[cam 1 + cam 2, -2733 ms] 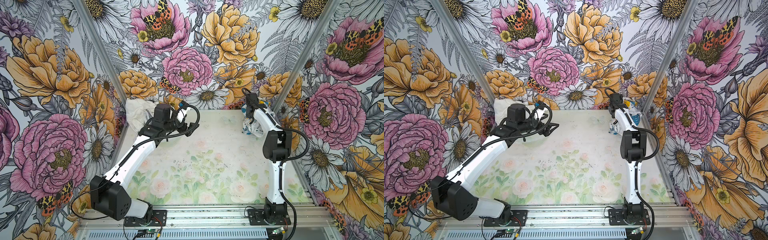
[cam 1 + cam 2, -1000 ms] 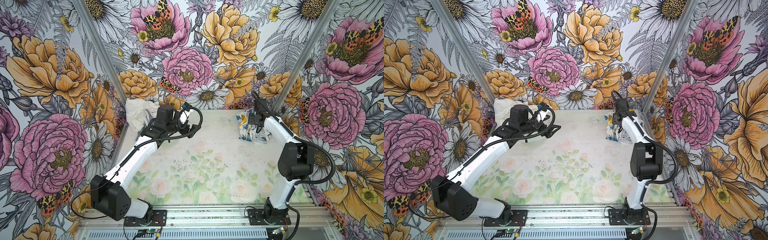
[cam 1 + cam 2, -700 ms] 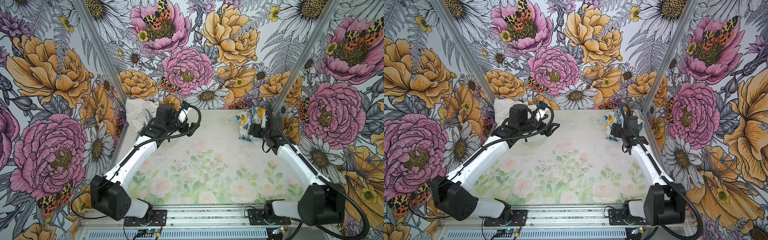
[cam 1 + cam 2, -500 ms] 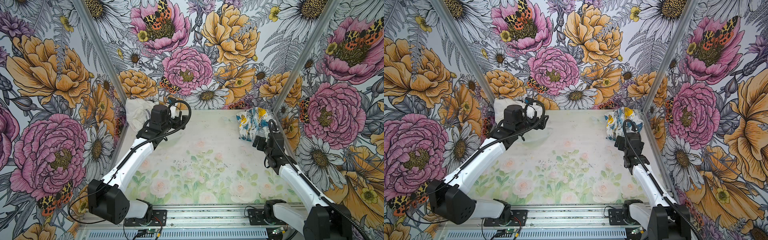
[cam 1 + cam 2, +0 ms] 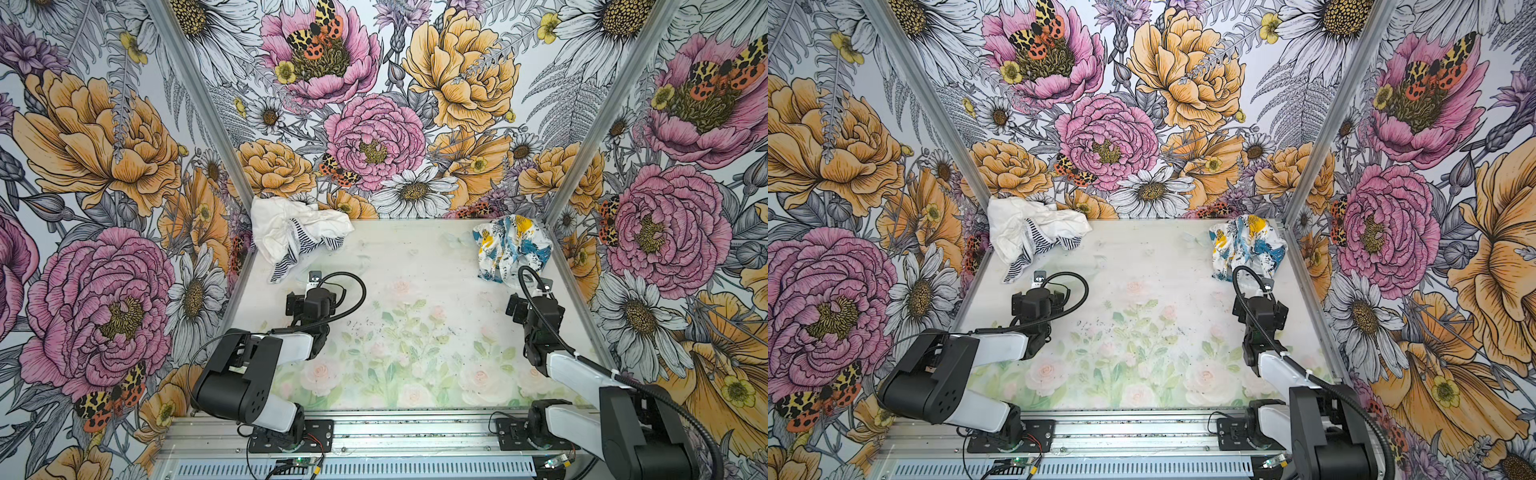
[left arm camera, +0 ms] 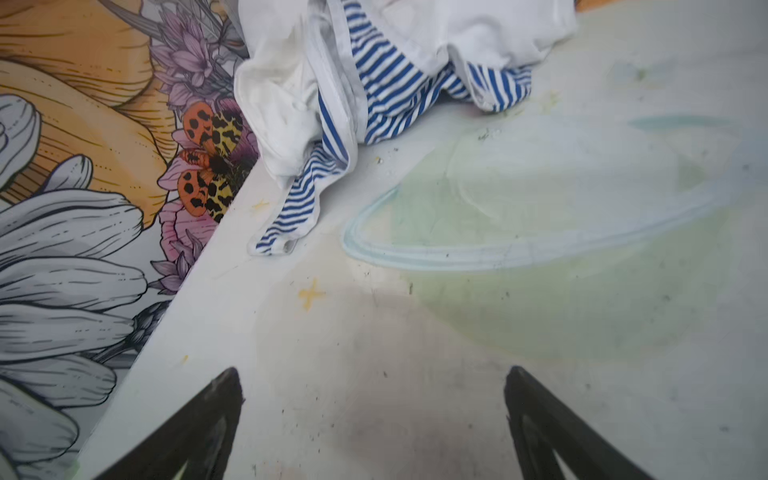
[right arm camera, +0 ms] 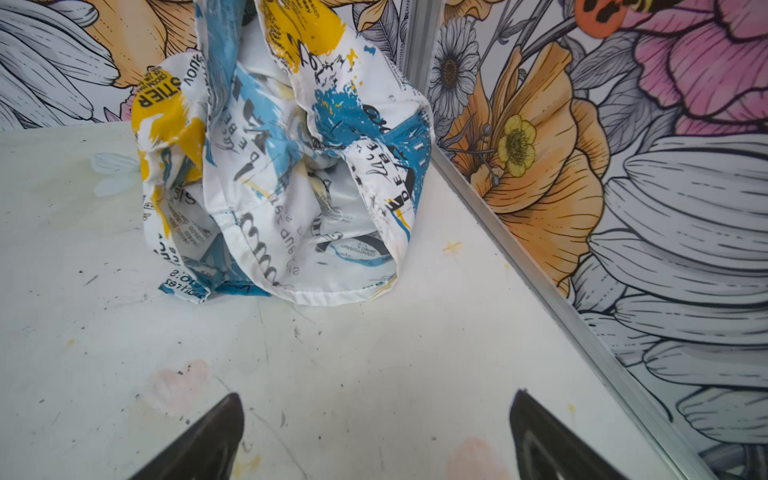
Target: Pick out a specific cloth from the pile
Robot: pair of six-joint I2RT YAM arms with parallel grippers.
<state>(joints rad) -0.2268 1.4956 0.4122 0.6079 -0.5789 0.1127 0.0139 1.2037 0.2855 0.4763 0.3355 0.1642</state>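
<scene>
1. We find the thin white cloth [image 5: 513, 245], printed with blue, yellow and black blotches, crumpled in the far right corner of the pale floral table [image 5: 415, 257]. It is well apart from the pile [image 5: 291, 232] of plain white and striped fabric at far left.
2. Our right gripper [image 7: 376, 397] gapes empty near the cloth; our left gripper [image 6: 372, 374] gapes empty near the pile.
3. We judge the cloth light, limp, maybe slick; a raised fold or the hemmed edge suits pinching.
</scene>
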